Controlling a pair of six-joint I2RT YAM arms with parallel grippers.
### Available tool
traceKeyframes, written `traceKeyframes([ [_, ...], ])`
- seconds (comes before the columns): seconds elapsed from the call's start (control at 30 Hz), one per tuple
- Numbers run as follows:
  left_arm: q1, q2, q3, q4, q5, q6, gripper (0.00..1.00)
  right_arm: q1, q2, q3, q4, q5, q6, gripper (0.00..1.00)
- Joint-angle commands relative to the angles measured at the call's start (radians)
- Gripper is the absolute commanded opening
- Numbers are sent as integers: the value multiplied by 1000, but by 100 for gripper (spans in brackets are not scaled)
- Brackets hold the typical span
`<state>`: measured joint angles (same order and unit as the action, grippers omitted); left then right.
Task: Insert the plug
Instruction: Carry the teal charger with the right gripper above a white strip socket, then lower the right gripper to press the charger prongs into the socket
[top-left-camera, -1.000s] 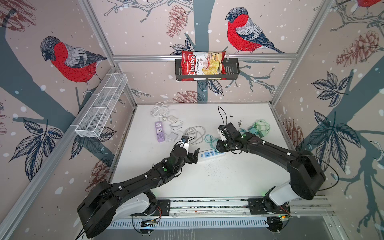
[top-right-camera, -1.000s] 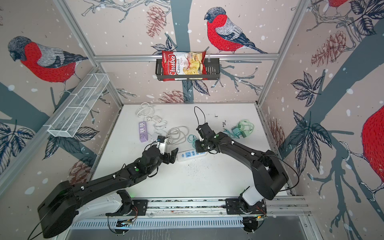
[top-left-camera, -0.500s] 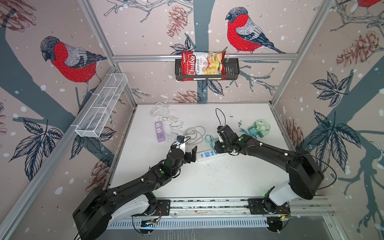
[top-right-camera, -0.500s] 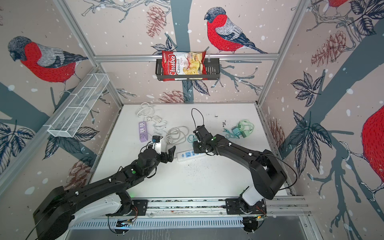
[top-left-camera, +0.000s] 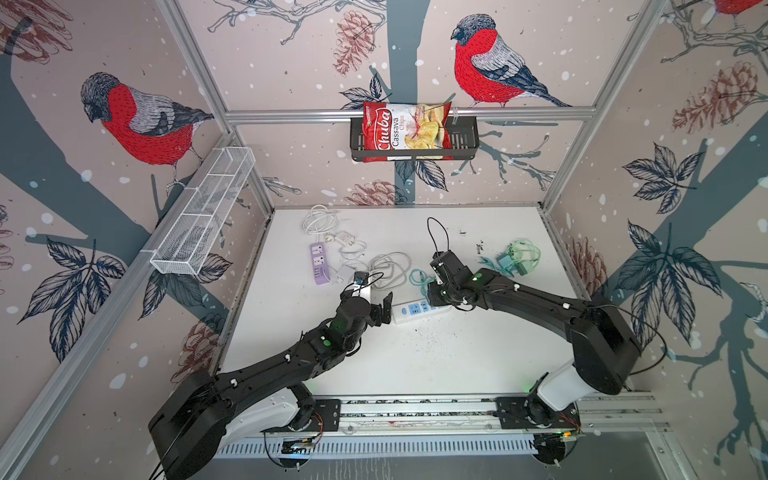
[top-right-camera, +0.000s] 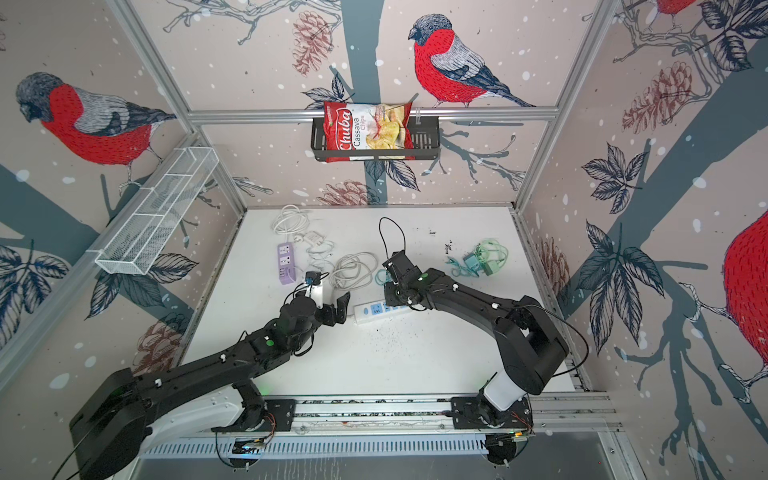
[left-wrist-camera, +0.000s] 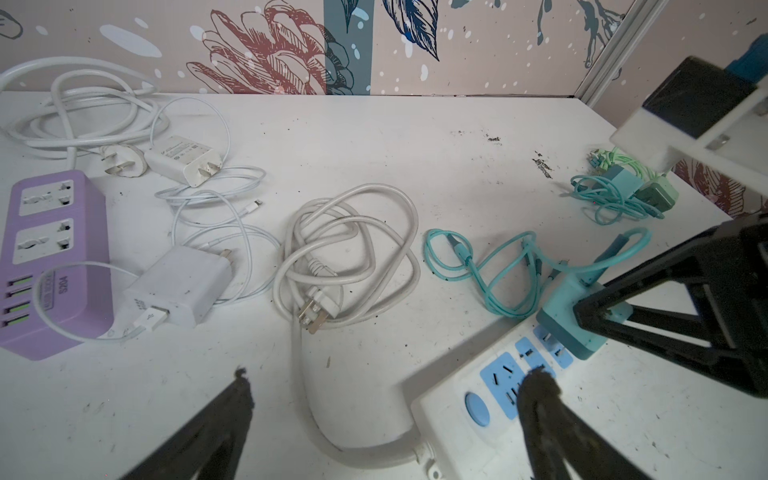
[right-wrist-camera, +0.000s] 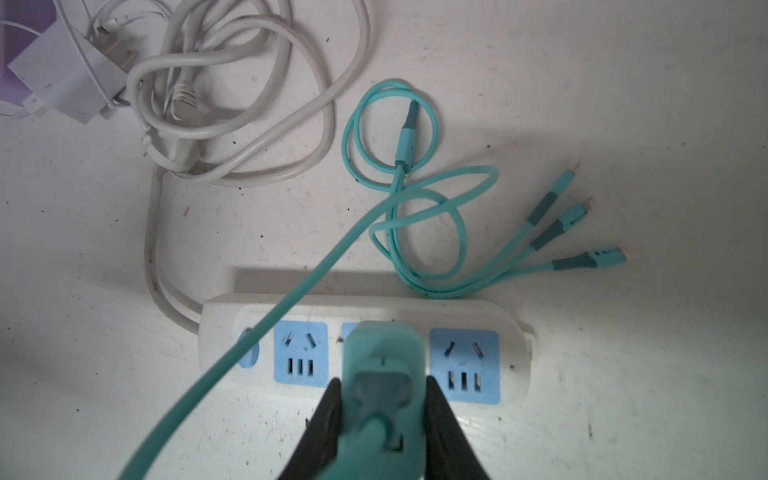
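right end effector (right-wrist-camera: 382, 401): plug (right-wrist-camera: 382, 353), socket (right-wrist-camera: 350, 330) half-hidden

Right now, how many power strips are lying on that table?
2. The purple power strip lies toward the back left. The white power strip lies mid-table, where the right hand holds the teal plug over it. None appears hidden.

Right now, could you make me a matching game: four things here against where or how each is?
1. teal plastic charger plug
2. purple plastic socket block
3. red foil crisp bag
4. left gripper

A. in the black wall basket
B. open, holding nothing
C. clamped in the right gripper
D. lying loose on the white table

Pairs: 1-C, 2-D, 3-A, 4-B.
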<state>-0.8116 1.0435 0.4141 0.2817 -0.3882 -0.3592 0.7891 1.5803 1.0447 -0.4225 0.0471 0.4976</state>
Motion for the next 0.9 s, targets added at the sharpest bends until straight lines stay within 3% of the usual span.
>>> traceKeyframes([
  [0.0, 0, 1, 8, 10, -8, -1, 98, 4, -1, -5, 5, 18, 9, 13],
  [0.87, 0, 49, 29, 31, 11, 3, 97, 1, -20, -39, -10, 82, 3, 13],
])
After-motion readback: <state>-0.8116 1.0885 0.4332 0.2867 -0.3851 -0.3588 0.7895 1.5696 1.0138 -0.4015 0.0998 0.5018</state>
